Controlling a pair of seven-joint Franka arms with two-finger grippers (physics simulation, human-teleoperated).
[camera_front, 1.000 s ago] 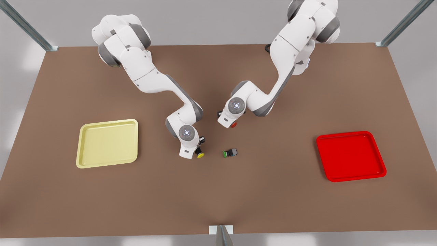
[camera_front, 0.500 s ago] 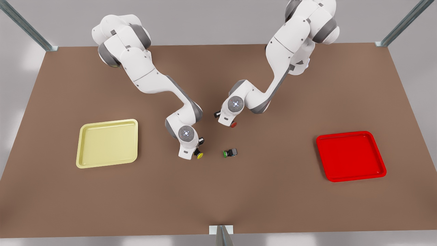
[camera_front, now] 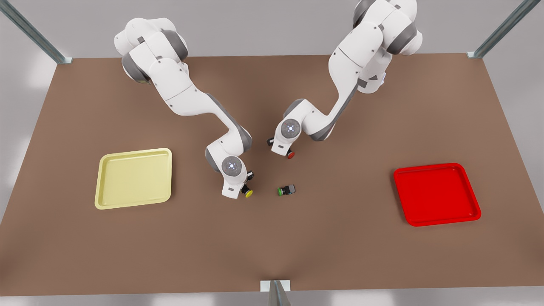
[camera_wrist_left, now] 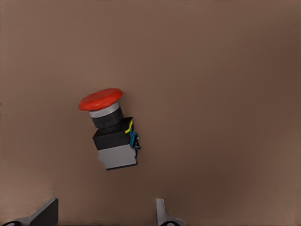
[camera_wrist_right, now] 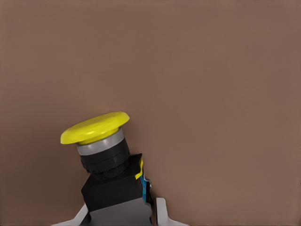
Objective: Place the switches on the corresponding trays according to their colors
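On table [camera_front: 85, 255]: left pincer [camera_wrist_left: 106, 214] agape above red switch [camera_wrist_left: 110, 132] — right pincer [camera_wrist_right: 120, 214] clamps yellow switch [camera_wrist_right: 106, 160].

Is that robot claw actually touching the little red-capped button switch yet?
Apart. In the left wrist view, the left gripper is open and bare brown table separates both fingertips from the red-capped switch.
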